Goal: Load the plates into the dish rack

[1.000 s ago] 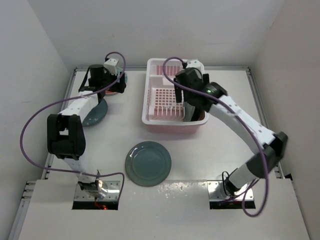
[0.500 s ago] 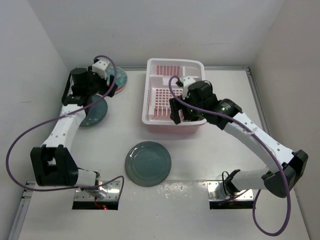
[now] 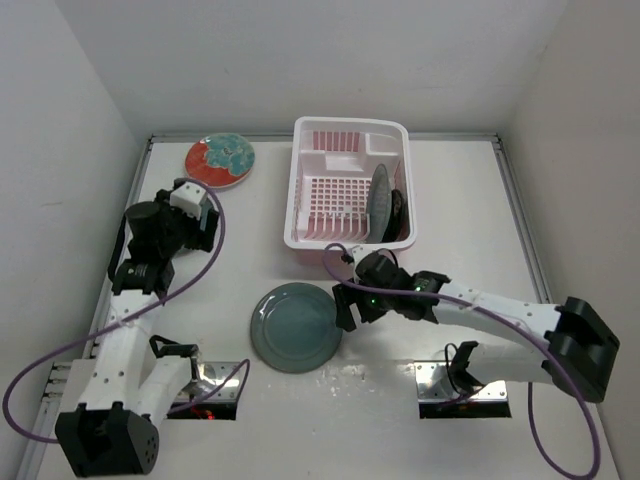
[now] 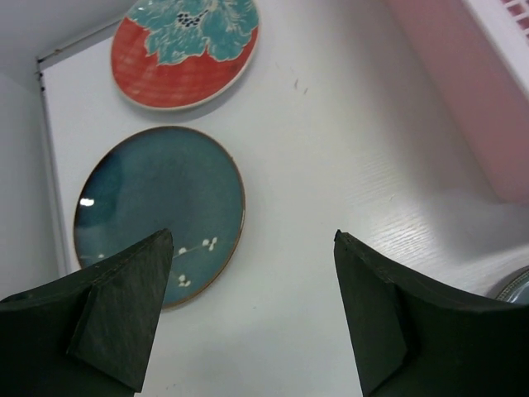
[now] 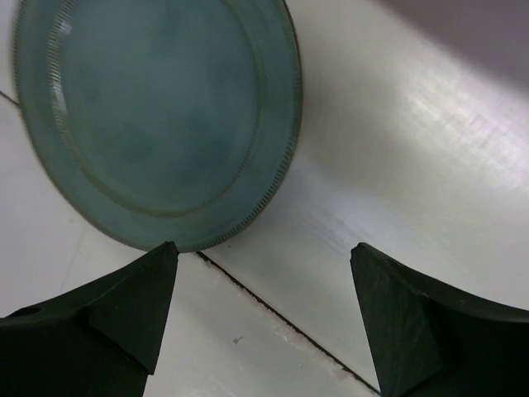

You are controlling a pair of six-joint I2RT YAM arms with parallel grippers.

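Observation:
The pink-and-white dish rack (image 3: 345, 135) stands at the back centre. A grey-teal plate (image 3: 380, 203) stands on edge in it, with the small black plate (image 3: 399, 212) behind. A second grey-teal plate (image 3: 292, 327) lies flat on the table and also shows in the right wrist view (image 5: 157, 116). My right gripper (image 3: 343, 308) (image 5: 264, 306) is open and empty at its right rim. The red plate (image 3: 219, 160) (image 4: 186, 50) lies at the back left. The darker teal plate (image 4: 157, 211) lies near it, hidden under my arm in the top view. My left gripper (image 3: 190, 232) (image 4: 252, 314) is open and empty above that plate's right edge.
The rack's pink side wall (image 4: 471, 99) is at the right of the left wrist view. White walls close in the table on the left, back and right. A seam in the table (image 5: 281, 310) runs under my right gripper.
My right gripper let go of the grey-teal plate in the rack and moved down to the flat plate. My left arm drew back from the red plate to over the darker teal plate.

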